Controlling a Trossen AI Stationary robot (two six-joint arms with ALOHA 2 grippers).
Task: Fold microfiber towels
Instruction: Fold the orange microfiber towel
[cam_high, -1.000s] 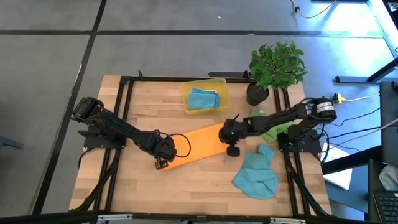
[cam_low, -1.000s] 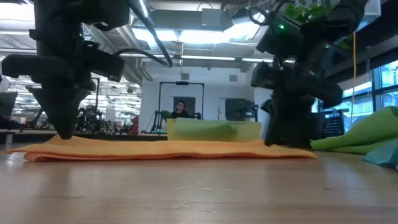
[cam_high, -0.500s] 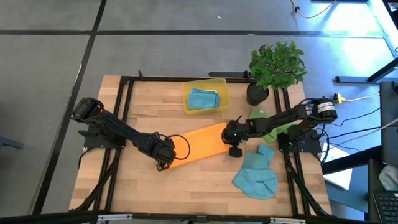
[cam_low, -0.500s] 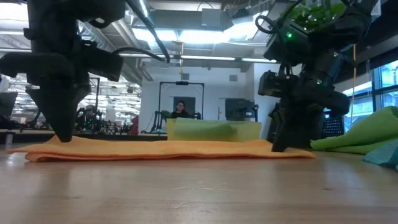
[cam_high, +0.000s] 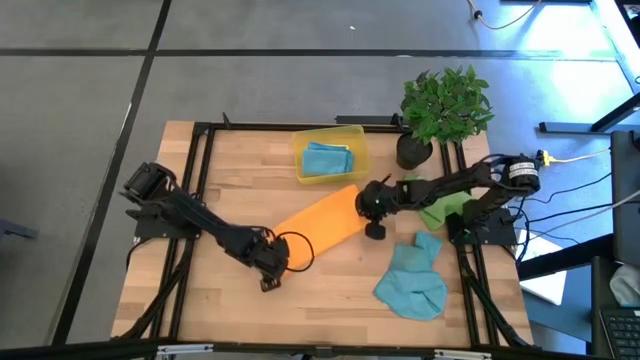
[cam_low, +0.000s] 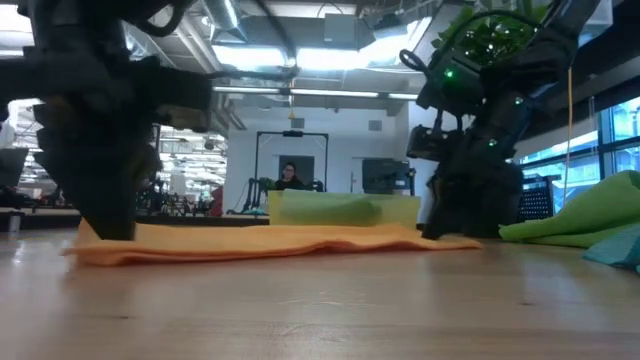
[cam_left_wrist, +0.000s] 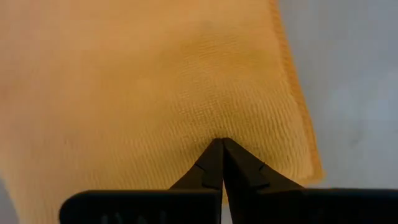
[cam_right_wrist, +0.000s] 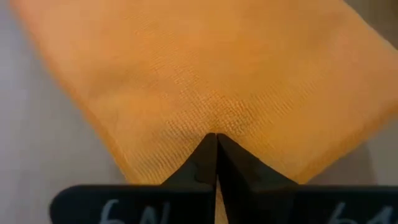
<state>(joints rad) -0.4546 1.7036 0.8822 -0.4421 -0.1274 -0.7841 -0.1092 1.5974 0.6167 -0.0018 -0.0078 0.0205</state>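
The orange towel (cam_high: 318, 222) lies flat on the table as a long strip, slanting from near left to far right. My left gripper (cam_high: 272, 262) is shut, on top of its near-left end; it also shows in the low view (cam_low: 105, 225). My right gripper (cam_high: 370, 212) is shut, on top of its far-right end, and also shows in the low view (cam_low: 440, 230). One teal towel (cam_high: 328, 160) lies in the yellow bin. Another teal towel (cam_high: 412, 280) lies crumpled at the near right. A green towel (cam_high: 440, 208) lies under my right arm. The yellow towel is not in view. My left gripper presses on the orange towel near its end edge (cam_left_wrist: 217, 134) with its two shut fingertips, coming from above and pointing down. The cloth lies smooth at the tips. That end rests on the table; one layer or several, I cannot tell. My right gripper presses on the towel's other end, close to its corner (cam_right_wrist: 214, 127), with its two shut fingertips, from above, pointing down. The cloth lies smooth at the tips, on the table; one layer or several, I cannot tell.
The yellow plastic bin (cam_high: 345, 135) stands at the far middle and a potted plant (cam_high: 445, 105) at the far right. Bare wood (cam_high: 320, 300) shows along the near edge.
My left gripper has gone toward the table's near edge and a little right. My right gripper has gone toward the far edge. The orange towel has slid and turned with them on the table, slanting more steeply. Both grippers have stayed shut.
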